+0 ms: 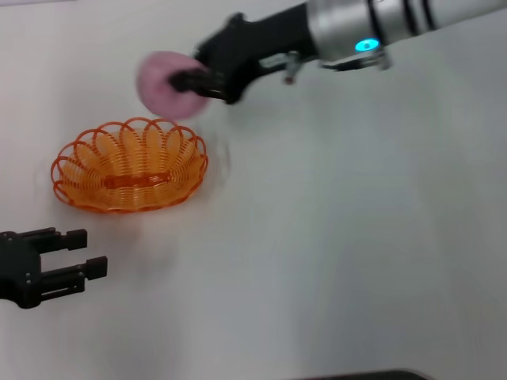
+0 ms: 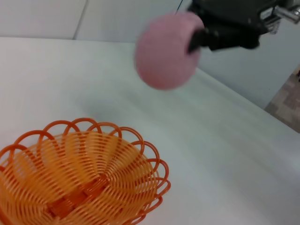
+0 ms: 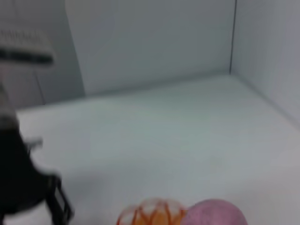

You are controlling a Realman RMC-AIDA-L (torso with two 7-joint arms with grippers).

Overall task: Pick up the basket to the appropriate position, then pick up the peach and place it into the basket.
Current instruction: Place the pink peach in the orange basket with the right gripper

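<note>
- Peach [image 1: 164,83]: round, matte pink, ball-like; no marking discernible on its visible side. Held above the white table [image 1: 356,237], clear of the surface, just beyond the far rim of the basket in the head view.
- Same peach [image 2: 165,50] in the left wrist view: suspended well above the basket, off its far side, not touching it. Pink surface uniform, outline soft.
- Right gripper [image 1: 188,81]: black, reaching in from the robot's right, clamped on the peach; dark fingers [image 2: 220,37] pressed against the fruit's side.
- Right arm: silver wrist section with a lit cyan indicator [image 1: 367,45] behind the gripper.
- Basket [image 1: 131,165]: oval, shallow, orange, made of thin looped wire with a scalloped rim. Resting flat on the table, upright, with nothing inside. Noticeably wider than the peach.
- Basket interior [image 2: 79,183] in the left wrist view: concentric wire ribs running down to a small flat base.
- Right wrist view: pink peach [image 3: 213,213] at the lower edge, a part of the orange basket rim [image 3: 150,213] just beside it.
- Left gripper [image 1: 75,253]: black, low near the table on the robot's left, nearer the robot than the basket, apart from it. Fingers spread, holding nothing.
</note>
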